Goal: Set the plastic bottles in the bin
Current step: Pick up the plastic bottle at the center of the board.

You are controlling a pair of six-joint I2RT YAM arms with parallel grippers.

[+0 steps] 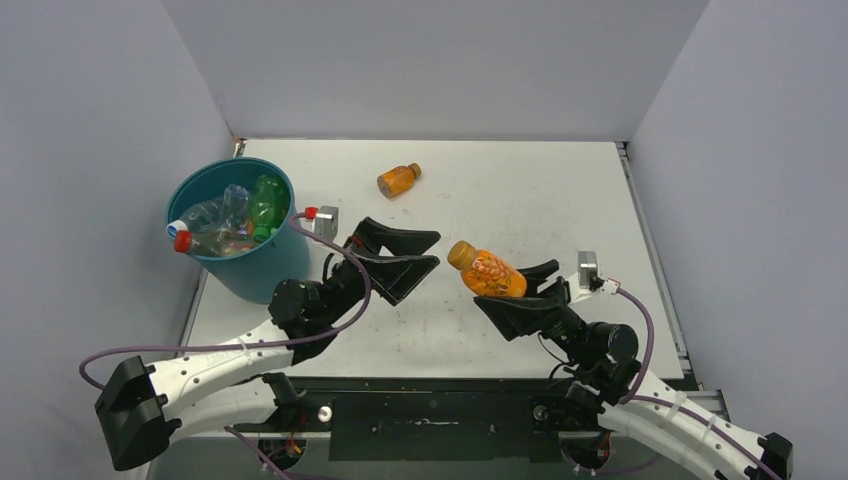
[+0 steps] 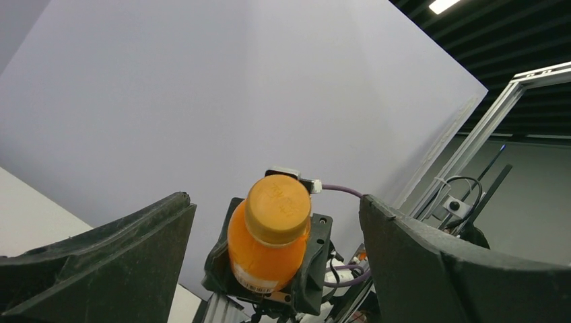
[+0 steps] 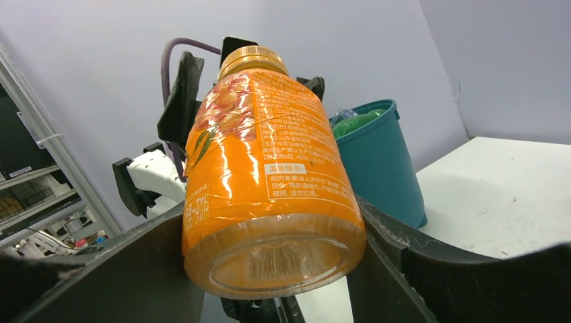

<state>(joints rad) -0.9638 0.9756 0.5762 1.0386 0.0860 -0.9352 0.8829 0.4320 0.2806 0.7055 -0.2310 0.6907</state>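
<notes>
Grey walls (image 1: 420, 60) box in our white bench (image 1: 560, 200). At its left edge we see the bin (image 1: 250, 272), bottles (image 1: 262, 205) heaped inside. One loose bottle (image 1: 398, 180) lies near the far edge. Our right gripper (image 1: 513, 290) clamps an orange bottle (image 1: 487, 271) above the near middle; our left gripper (image 1: 432, 250), beside the bin, gapes wide, empty.

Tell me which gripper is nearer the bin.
Left. The left gripper is open just right of the bin; the right gripper, holding a bottle, is farther right.
</notes>
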